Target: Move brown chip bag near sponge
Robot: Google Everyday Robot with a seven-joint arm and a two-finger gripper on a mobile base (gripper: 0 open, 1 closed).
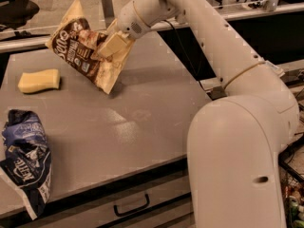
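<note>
The brown chip bag hangs tilted in the air above the far part of the grey table, its pale lower end close to the surface. My gripper is starting to open on the bag's right side and holds it up. The pale yellow sponge lies flat on the table at the far left, a short way left of and below the bag, not touching it.
A dark blue and white bag lies at the table's near left edge. My white arm and base stand at the right of the table. A drawer handle shows under the front edge. Office chairs stand behind.
</note>
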